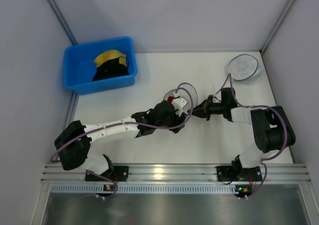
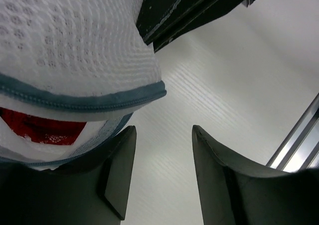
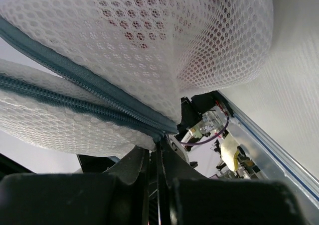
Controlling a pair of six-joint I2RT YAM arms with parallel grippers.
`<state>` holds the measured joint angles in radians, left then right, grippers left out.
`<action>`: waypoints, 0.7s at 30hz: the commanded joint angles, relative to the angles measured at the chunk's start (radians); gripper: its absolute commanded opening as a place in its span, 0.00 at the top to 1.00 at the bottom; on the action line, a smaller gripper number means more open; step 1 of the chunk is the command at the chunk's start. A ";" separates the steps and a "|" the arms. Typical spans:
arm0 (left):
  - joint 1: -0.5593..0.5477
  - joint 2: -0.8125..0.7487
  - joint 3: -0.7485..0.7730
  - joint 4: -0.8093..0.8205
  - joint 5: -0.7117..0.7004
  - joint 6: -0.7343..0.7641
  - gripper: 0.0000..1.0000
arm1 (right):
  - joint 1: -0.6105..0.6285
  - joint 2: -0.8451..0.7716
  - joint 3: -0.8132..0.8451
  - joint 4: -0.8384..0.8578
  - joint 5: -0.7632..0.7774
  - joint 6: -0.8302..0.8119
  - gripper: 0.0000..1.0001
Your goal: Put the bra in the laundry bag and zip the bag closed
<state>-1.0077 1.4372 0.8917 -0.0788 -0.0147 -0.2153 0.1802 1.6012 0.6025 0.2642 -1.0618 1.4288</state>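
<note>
Right wrist view: our right claw [image 3: 158, 154] is clenched on the zipper [image 3: 84, 85] where the laundry bag [image 3: 164, 41] halves meet, mid-surface [image 2: 239, 85]. The bra [image 2: 45, 128] shows red inside, through the open gap. Our left claw [image 2: 162, 131] hangs released beside the rim. We'd brace the bag there, then draw the zipper steadily round, keeping lace clear.

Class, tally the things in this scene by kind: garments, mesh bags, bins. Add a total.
Garments: 3 (red bra, yellow garment, black garment)
Mesh bags: 2 (laundry bag, spoked bag)
Bins: 1 (blue bin)
Total: 6
</note>
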 commanded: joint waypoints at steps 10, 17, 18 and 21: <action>-0.011 0.075 0.067 0.224 -0.129 -0.065 0.43 | 0.027 -0.064 -0.015 0.026 0.051 0.097 1.00; -0.003 0.107 0.059 0.286 -0.177 -0.029 0.60 | 0.033 -0.067 -0.017 0.027 0.051 0.111 1.00; 0.001 0.109 0.058 0.286 -0.171 -0.029 0.65 | 0.031 -0.067 -0.018 0.027 0.051 0.110 1.00; 0.012 0.100 0.056 0.266 -0.153 -0.035 0.87 | 0.031 -0.072 -0.009 -0.009 0.060 0.084 1.00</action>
<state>-1.0046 1.5475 0.9203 0.1127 -0.1707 -0.2558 0.1963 1.5715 0.5877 0.2611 -0.9981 1.5208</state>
